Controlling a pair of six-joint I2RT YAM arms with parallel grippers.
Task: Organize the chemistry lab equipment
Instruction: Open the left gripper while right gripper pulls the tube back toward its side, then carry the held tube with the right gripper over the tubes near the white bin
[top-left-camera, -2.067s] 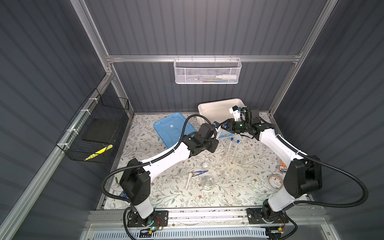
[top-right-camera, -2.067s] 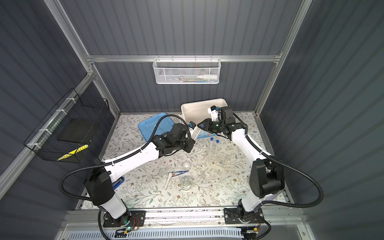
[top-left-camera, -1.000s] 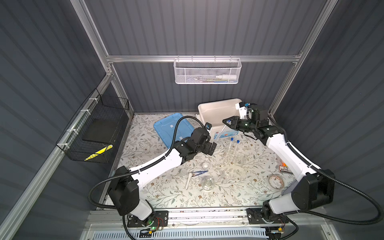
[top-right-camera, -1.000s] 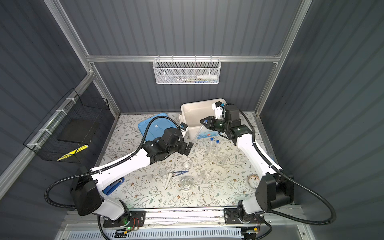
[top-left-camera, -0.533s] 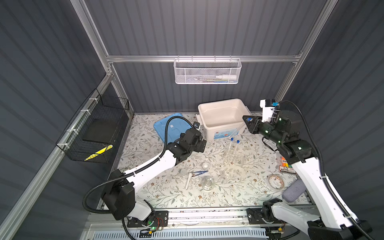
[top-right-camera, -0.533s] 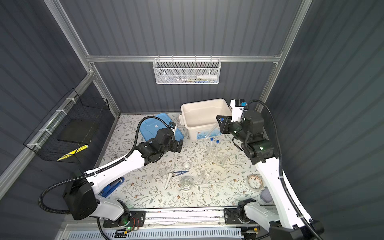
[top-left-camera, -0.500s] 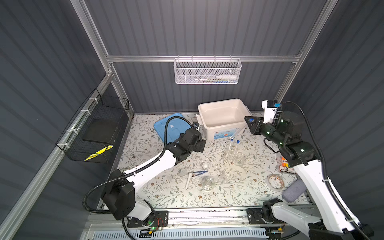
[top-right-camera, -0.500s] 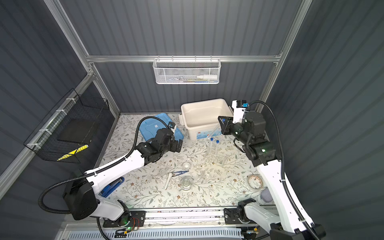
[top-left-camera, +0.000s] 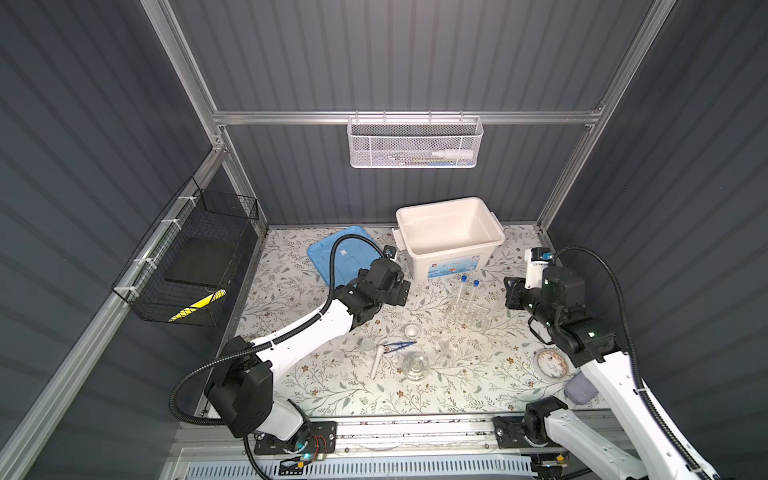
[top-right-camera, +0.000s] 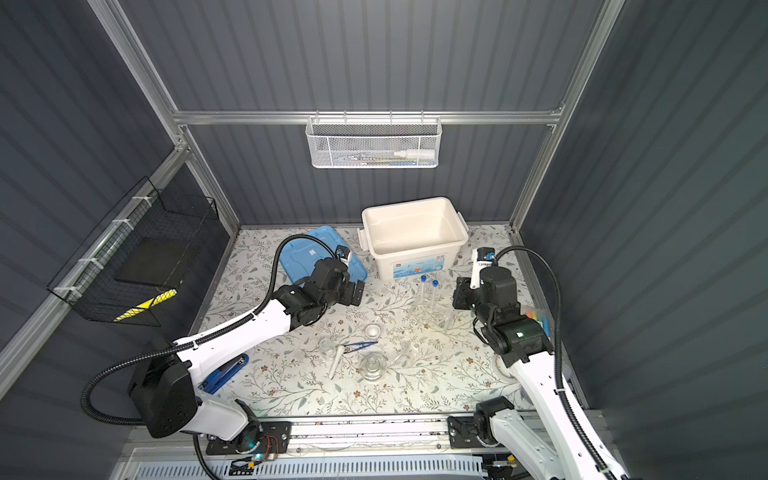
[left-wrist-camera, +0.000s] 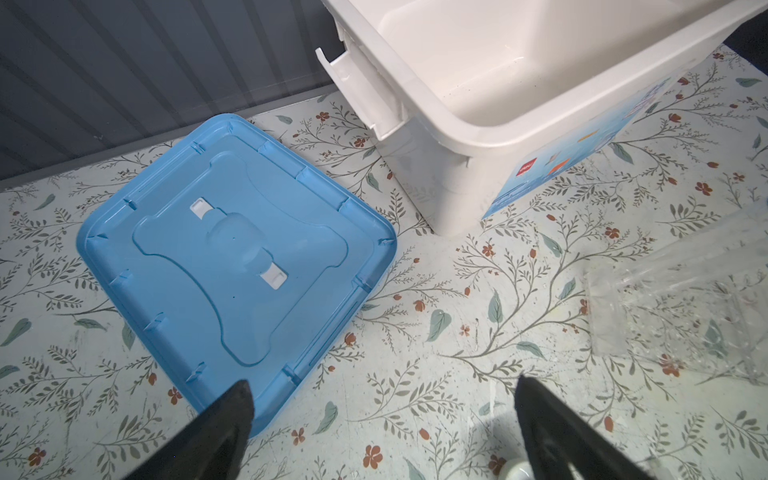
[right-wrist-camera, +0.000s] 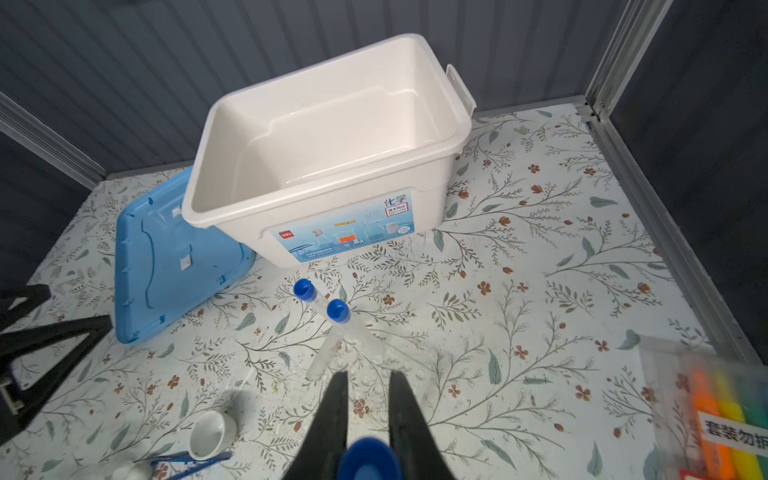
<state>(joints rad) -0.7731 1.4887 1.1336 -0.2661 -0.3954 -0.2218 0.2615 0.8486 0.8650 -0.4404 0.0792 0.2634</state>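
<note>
Floral tbl (top-left-camera: 286, 291), grey ribbed walls (top-left-camera: 415, 62)

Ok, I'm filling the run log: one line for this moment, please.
left jaws: open, empty | right jaws: shut on tube | rack: two tubes standing | bin: empty, lid off beside it

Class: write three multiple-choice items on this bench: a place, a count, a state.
1. Relative to the white bin, the blue lid is: A) on top B) beside it, flat C) inside
2. How many blue-capped tubes stand in the clear rack? A) two B) four C) none
3. The left claw is: A) shut on a tube B) shut on the lid C) open, empty
B: it lies flat beside the bin. A: two caps show above the rack. C: jaws stand wide, nothing between.
</note>
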